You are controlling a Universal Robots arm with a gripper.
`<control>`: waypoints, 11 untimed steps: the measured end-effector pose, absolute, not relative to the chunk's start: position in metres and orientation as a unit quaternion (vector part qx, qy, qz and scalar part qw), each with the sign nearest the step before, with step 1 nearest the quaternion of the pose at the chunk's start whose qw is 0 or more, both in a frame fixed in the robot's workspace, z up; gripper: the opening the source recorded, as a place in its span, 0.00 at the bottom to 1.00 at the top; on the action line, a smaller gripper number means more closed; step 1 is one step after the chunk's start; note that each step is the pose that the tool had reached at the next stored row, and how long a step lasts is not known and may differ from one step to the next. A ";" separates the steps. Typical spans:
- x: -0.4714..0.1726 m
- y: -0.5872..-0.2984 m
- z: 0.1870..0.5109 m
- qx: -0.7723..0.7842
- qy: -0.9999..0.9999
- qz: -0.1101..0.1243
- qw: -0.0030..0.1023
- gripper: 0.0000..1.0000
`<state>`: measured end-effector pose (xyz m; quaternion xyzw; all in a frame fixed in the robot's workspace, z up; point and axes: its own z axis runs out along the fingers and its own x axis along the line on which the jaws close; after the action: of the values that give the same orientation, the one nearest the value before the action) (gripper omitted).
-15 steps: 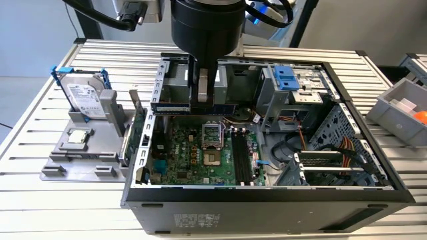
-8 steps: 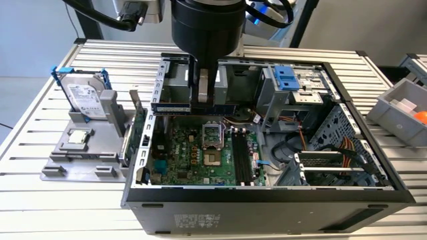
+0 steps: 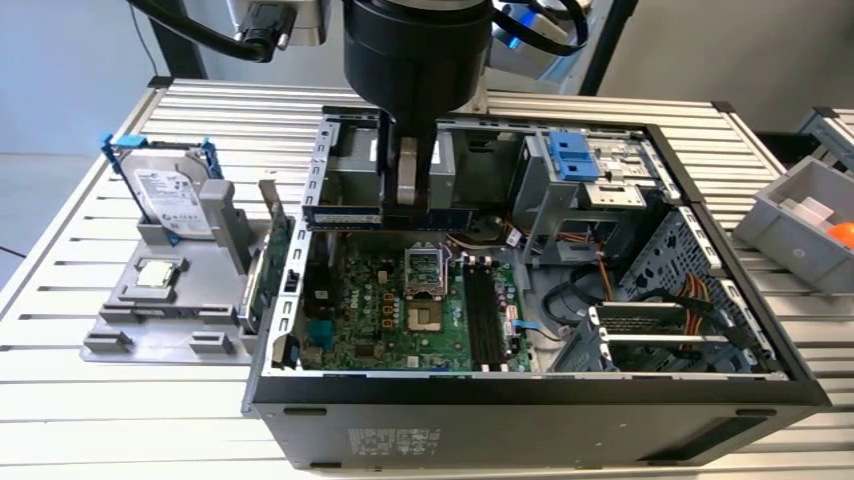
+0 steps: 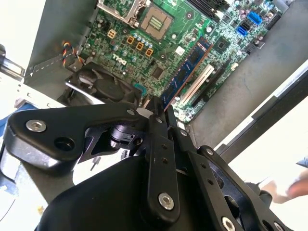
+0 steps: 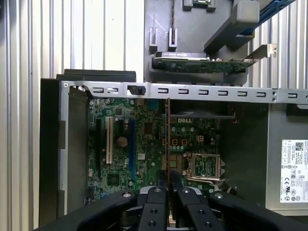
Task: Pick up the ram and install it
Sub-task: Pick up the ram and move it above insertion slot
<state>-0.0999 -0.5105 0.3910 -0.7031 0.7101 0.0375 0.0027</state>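
Note:
My gripper [image 3: 424,205] hangs inside the open computer case [image 3: 534,405], shut on the ram [image 3: 350,214]. The ram is a thin bluish-green stick held level and on edge, above the far end of the green motherboard [image 3: 367,315]. In the second wrist view the ram [image 4: 188,70] juts out from between the black fingers [image 4: 157,126], well above the board. The first wrist view looks down the ram's edge [image 5: 168,139] from my gripper [image 5: 168,182]. Long dark slots [image 3: 483,315] lie on the board nearer the front, and the ram is clear of them.
A grey holder [image 3: 160,310] at the exterior view's left carries a hard drive [image 3: 171,200], a small square chip [image 3: 158,272] and an upright card [image 3: 274,235]. The processor socket [image 3: 424,270] sits below my gripper. Cables [image 3: 694,300] and a drive cage [image 3: 587,170] fill the case's right side. A grey bin [image 3: 801,215] stands at the far right.

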 end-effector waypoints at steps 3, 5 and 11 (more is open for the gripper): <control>-0.099 -0.510 0.391 -0.703 0.710 0.037 0.003 0.00; -0.099 -0.510 0.391 -0.703 0.710 0.037 0.003 0.00; -0.098 -0.510 0.391 -0.703 0.710 0.038 0.003 0.00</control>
<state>-0.0984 -0.5105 0.3910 -0.7030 0.7102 0.0375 0.0027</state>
